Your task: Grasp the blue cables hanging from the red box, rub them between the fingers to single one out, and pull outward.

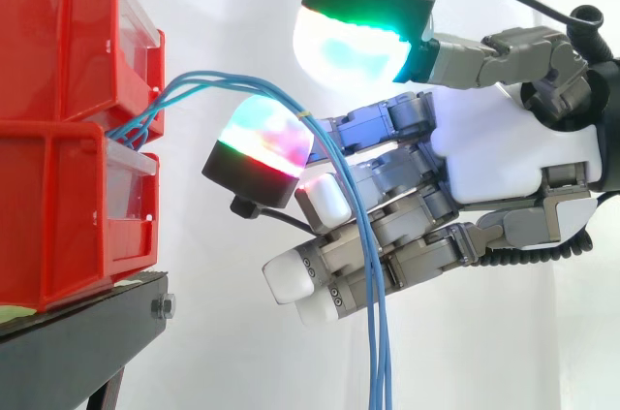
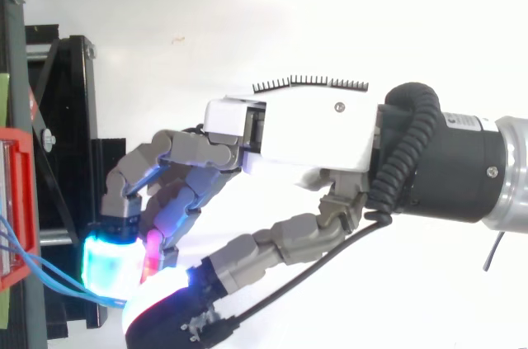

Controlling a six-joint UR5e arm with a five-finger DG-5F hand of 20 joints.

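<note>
Fingers [image 1: 291,279] of the hand [image 1: 494,139] sat half-curled, pinching nothing. Blue cables [image 1: 378,352] arched right from the red box [image 1: 58,206], draped over one glowing pad [image 1: 257,143] and hung down. Thumb [image 1: 354,37] stood apart above. Smart play, I judged: close the thumb softly and roll, not squeeze.

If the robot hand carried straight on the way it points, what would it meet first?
Probably the lower red bin, just left of the robot hand. The blue cables lie across the robot hand itself, and nothing else seems to stand between it and the bin, though depth is hard to judge.
</note>
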